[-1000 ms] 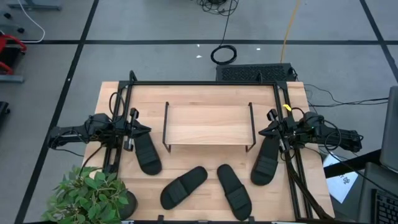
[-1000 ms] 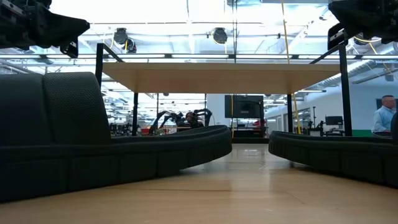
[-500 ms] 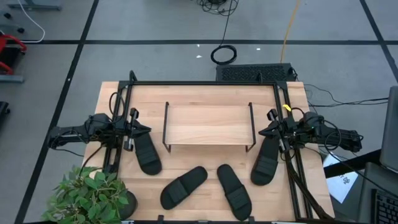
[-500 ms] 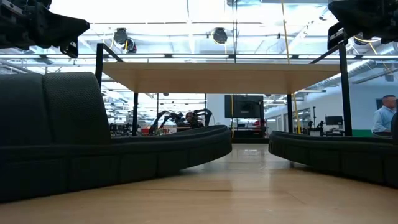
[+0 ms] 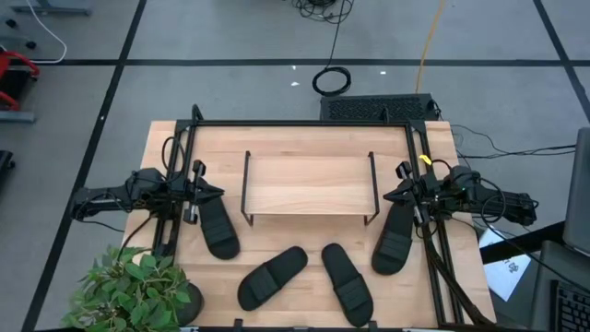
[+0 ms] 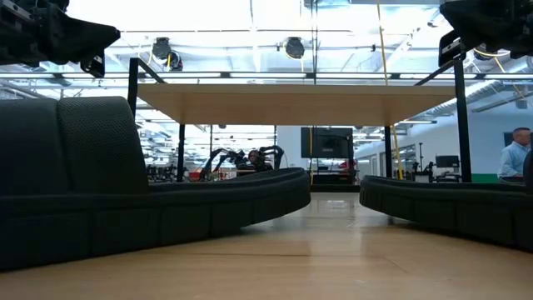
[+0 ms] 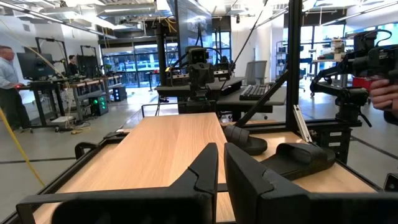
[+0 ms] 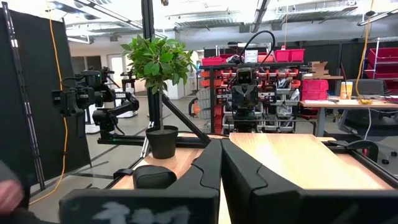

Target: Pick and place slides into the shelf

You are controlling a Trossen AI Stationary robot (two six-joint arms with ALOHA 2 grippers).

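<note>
Four black slides [image 5: 272, 277] lie on the surface before the empty shelf [image 5: 309, 184], light, flexible, best pinched at the ribbed strap; left pincer [image 5: 207, 193] and right pincer [image 5: 391, 195] both closed, holding nothing.

No legible text, label, brand or number anywhere; paper sheet beside table unreadable

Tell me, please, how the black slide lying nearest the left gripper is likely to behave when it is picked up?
The slide looks like moulded foam or rubber, so probably light for its size. Its long flat sole may flex a little if gripped at one end. The wide ribbed strap probably offers a less slippery hold. Lying flat on the table, it should not roll.
</note>
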